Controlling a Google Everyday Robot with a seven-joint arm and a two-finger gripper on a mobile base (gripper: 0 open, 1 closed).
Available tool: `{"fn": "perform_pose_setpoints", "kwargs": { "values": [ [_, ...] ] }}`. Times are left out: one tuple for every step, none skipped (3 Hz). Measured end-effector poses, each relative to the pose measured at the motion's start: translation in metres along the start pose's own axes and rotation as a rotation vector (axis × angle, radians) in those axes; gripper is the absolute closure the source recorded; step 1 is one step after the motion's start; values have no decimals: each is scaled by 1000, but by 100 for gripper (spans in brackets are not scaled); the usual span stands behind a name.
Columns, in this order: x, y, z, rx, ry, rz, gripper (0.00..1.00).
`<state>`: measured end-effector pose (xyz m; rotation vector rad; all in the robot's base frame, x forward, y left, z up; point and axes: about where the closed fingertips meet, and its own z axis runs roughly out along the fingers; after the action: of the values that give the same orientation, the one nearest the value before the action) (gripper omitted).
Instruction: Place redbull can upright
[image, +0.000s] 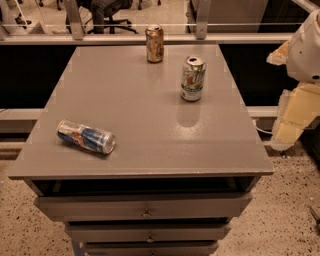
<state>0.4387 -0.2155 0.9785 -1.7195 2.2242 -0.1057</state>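
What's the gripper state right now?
Gripper: at the right edge of view, beside the table; open or closed cannot be told. Not holding the redbull can, which lies on its side at the table's front left.

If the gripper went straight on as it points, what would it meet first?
The gripper, right of the table, seems to point downward: likely the floor first, not the redbull can; depth is unclear.

A gold-brown can (154, 44) stood upright at the far edge of the grey table (125, 100); a white-and-green can (192, 78) stood toward its right side, where the gripper (291, 122) hung beyond the tabletop
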Motion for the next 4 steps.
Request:
{"fn": "perform_pose_setpoints", "kwargs": {
  "values": [
    [0,0,0,0,0,0,0],
    [-35,-12,15,3,-42,19,0],
    [-113,-35,50,8,-107,54,0],
    [-178,-52,77,0,-149,103,0]
  ]
}}
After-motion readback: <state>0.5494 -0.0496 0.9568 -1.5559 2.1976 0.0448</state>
